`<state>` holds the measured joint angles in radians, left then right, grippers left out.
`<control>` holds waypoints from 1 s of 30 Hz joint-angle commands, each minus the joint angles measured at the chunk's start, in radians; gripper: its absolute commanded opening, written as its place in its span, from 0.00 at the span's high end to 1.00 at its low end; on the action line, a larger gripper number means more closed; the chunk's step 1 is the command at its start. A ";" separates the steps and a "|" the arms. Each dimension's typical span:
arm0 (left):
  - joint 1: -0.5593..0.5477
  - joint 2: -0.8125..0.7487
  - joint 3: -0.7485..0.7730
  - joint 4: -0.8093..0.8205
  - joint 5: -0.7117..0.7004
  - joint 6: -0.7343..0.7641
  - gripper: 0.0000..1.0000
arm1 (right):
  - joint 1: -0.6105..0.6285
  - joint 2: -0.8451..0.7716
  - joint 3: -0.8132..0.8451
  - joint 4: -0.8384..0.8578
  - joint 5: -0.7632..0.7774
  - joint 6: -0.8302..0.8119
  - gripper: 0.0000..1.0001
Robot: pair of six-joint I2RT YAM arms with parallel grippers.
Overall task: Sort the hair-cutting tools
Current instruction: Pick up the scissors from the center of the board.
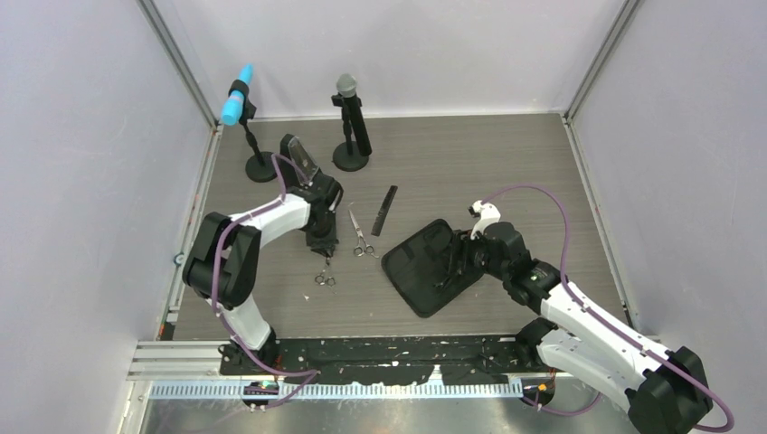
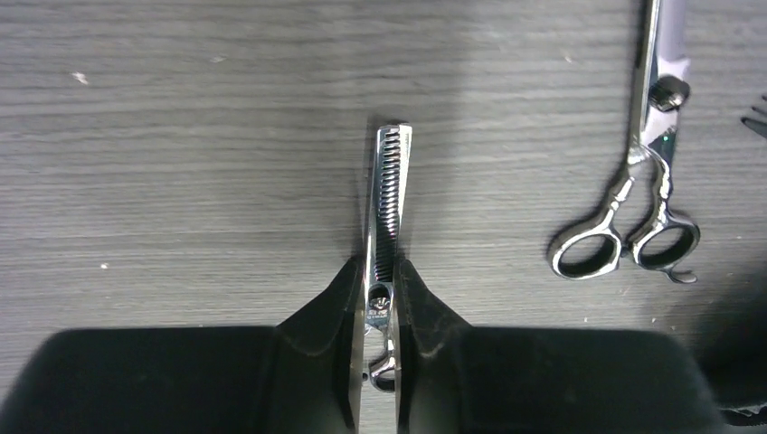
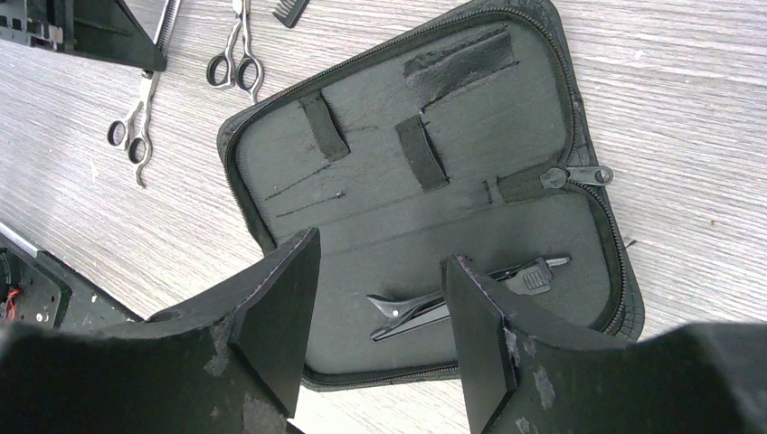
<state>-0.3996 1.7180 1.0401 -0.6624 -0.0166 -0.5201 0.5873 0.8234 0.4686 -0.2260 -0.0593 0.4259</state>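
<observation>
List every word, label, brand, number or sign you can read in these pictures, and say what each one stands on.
No text is readable in any view.
On the toothed silver thinning scissors: faint engraved marks beside the pivot screw, too small to read.
On the black zippered fabric pouch: no print shows on the open lining.
On the thin black hair clip: a ridged pad only, no lettering.
</observation>
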 commanded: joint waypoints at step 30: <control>-0.108 -0.510 -0.291 0.373 0.310 -0.447 1.00 | 0.370 0.222 0.039 0.474 0.055 0.164 0.38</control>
<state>-0.5091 1.2858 0.7757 -0.4667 0.2192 -0.8165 0.8715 0.9646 0.4416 0.0723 -0.0689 0.5621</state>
